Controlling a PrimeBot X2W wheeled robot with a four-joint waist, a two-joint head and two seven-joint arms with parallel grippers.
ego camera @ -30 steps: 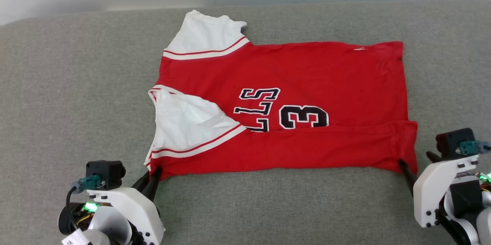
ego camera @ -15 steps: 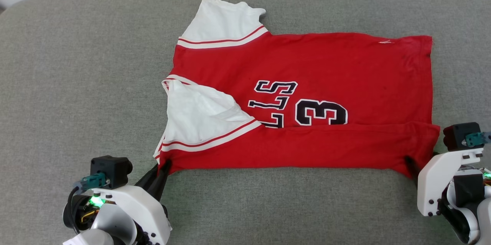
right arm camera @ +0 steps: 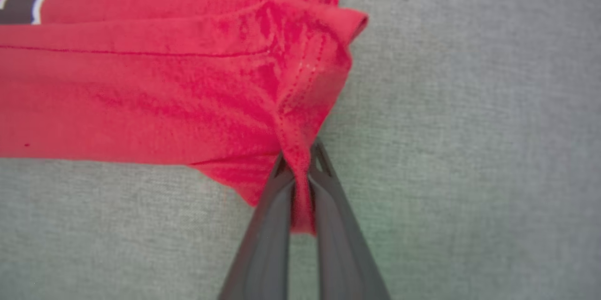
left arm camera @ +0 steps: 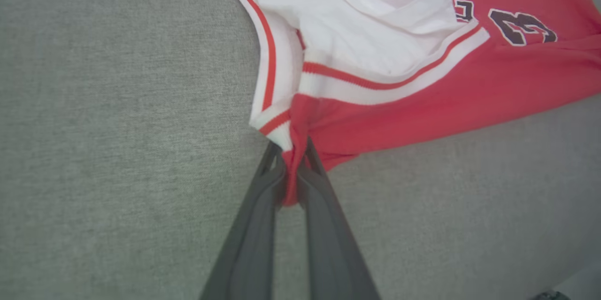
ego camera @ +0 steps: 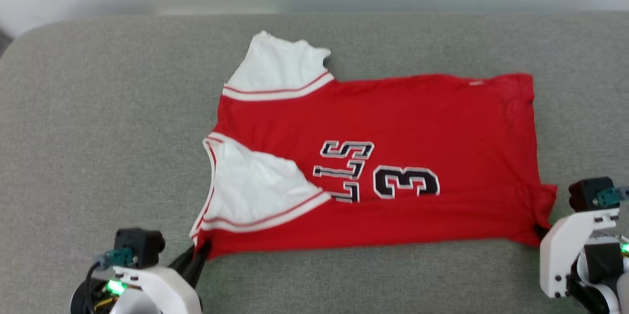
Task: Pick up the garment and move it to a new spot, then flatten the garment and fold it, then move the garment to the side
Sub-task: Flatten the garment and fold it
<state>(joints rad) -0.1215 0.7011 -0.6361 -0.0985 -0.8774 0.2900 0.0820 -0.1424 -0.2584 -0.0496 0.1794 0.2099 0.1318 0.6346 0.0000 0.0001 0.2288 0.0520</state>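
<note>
The garment point(ego camera: 373, 157), a red jersey with white sleeves, striped trim and black letters beside a 3, lies spread on the grey cushion with its collar end to the left. My left gripper point(ego camera: 201, 251) is shut on its near left corner, just below the near sleeve. In the left wrist view the fingers point(left arm camera: 263, 206) pinch a bunch of red cloth of the garment point(left arm camera: 422, 79). My right gripper point(ego camera: 539, 229) is shut on the near right hem corner. The right wrist view shows the fingers point(right arm camera: 338, 225) clamped on a puckered fold of the garment point(right arm camera: 141, 93).
The grey fabric surface point(ego camera: 98, 132) stretches wide on both sides of the jersey and in front of it. Its far edge point(ego camera: 314, 14) meets a pale wall, and its far left corner point(ego camera: 19, 39) is rounded.
My right gripper has shut on the hem corner. The near folded band has drawn toward me, so the 3 shows whole. The head camera shifted; the left grip is unchanged.
</note>
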